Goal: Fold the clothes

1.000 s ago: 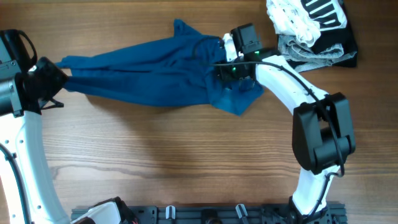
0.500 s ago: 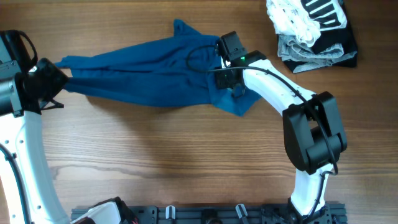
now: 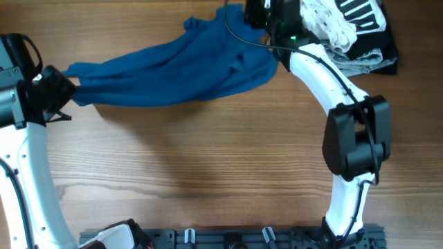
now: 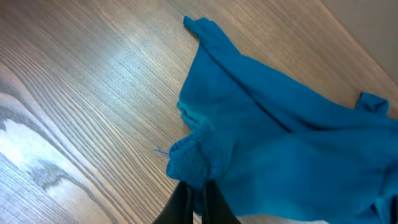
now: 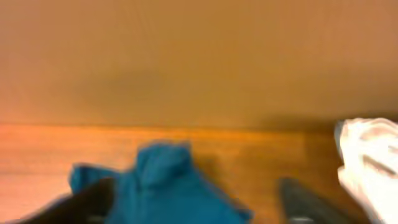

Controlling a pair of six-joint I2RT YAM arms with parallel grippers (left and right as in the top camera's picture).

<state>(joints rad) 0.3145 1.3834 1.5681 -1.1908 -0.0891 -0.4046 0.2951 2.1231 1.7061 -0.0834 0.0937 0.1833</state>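
Spreading stage: judged early; the deep-blue T-shirt [image 3: 173, 69] lies wrinkled and bunched, with no fold made yet
Shirt place: on the wooden table [image 3: 208, 166], stretched from 9 o'clock to 12 o'clock in the overhead view
Left gripper [image 4: 194, 200]: fingers pinched together on a bunched edge at 9 o'clock
Right gripper [image 3: 263, 14]: over the shirt's 12 o'clock end, near the white striped garment [image 3: 339, 17]; blur hides its grip
Next move: likely pulling the cloth flat before folding

Wood-grain table [image 3: 208, 173] under soft, even light
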